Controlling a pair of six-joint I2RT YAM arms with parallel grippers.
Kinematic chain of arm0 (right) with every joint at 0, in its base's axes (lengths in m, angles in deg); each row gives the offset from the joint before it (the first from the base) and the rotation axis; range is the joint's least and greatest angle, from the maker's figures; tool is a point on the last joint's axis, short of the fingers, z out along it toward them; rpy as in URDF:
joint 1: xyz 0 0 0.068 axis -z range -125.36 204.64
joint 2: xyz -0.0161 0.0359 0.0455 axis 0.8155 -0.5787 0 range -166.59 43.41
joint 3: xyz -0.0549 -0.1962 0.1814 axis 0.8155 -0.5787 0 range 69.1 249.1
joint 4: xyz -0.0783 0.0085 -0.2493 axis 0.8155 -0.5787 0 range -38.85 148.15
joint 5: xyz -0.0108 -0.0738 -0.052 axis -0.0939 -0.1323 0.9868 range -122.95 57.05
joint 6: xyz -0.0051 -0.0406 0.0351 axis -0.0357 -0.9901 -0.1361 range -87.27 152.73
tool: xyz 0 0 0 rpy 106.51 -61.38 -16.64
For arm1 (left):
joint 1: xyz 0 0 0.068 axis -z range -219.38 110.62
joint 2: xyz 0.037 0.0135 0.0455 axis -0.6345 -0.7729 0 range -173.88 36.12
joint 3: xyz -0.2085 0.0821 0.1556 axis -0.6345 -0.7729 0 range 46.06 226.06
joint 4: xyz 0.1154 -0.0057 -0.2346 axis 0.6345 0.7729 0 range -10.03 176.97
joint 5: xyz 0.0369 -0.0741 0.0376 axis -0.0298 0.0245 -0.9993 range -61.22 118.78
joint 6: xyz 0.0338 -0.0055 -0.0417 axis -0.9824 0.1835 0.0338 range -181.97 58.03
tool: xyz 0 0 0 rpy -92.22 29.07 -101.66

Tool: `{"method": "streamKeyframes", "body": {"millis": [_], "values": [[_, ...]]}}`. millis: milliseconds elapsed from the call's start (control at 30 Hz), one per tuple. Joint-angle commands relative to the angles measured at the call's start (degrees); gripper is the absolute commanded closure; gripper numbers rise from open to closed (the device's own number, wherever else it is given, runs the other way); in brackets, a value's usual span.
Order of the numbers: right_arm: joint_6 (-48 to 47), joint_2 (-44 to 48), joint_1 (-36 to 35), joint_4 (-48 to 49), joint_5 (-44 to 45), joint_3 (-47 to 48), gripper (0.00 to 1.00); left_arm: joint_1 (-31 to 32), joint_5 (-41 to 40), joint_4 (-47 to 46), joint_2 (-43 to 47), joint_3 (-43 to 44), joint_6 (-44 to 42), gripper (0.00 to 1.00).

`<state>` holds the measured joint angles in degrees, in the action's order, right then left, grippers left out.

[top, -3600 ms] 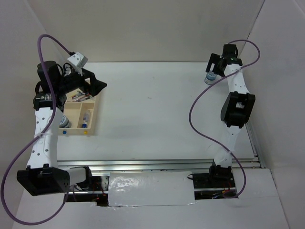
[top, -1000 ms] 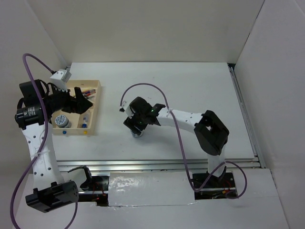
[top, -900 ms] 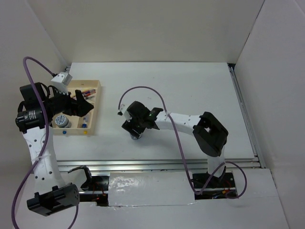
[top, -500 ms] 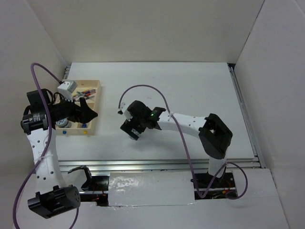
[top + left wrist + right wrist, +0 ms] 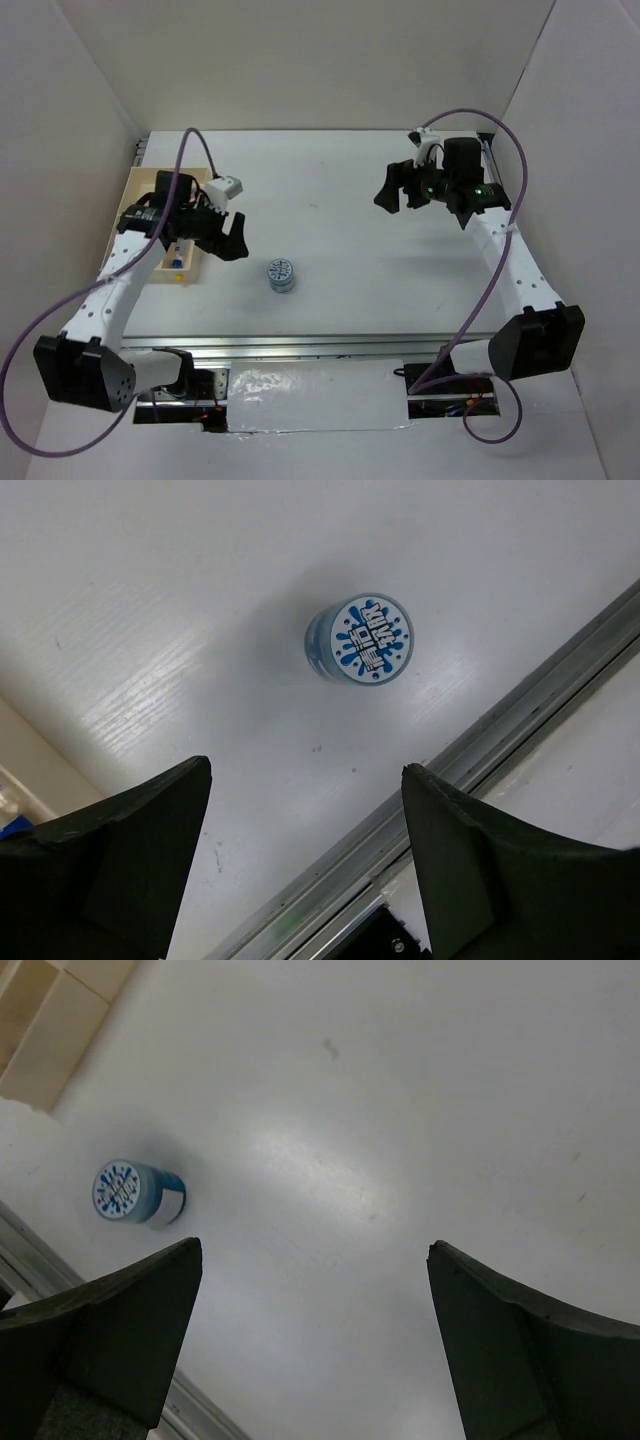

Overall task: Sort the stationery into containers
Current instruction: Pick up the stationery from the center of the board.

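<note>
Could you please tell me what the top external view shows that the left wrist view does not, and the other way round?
Only the top external view shows the right gripper, open and empty at the far right, and most of the wooden tray, partly under the left arm. Only the left wrist view shows the blue splash lettering printed on the white top of the roll. Both show the roll standing on the white table, apart from the open left gripper, and the metal rail at the near edge.
</note>
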<state>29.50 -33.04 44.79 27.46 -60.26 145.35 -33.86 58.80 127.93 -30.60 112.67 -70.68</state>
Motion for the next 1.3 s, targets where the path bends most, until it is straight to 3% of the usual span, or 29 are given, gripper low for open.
{"method": "streamKeyframes", "body": {"millis": [0,167,367,700,1267], "values": [[0.6,0.9,4.0,-6.1,-7.0,-5.7,0.00,6.6,-8.5,-2.3,-4.6,3.2,0.7,0.12],[2.5,3.4,7.5,-4.5,-7.8,-10.6,0.00,16.9,-20.8,-0.6,-14.1,9.0,-0.3,0.16],[2.0,2.8,8.4,-6.2,-7.8,-9.1,0.00,20.6,-24.8,0.1,-20.5,10.4,0.7,0.14],[1.6,2.1,8.7,-7.2,-10.1,-9.2,0.00,27.0,-24.5,-1.6,-26.0,11.1,0.5,0.01],[1.1,3.5,9.1,-7.5,-11.3,-10.7,0.00,30.3,-24.9,-4.8,-31.5,7.8,1.2,0.06]]}}
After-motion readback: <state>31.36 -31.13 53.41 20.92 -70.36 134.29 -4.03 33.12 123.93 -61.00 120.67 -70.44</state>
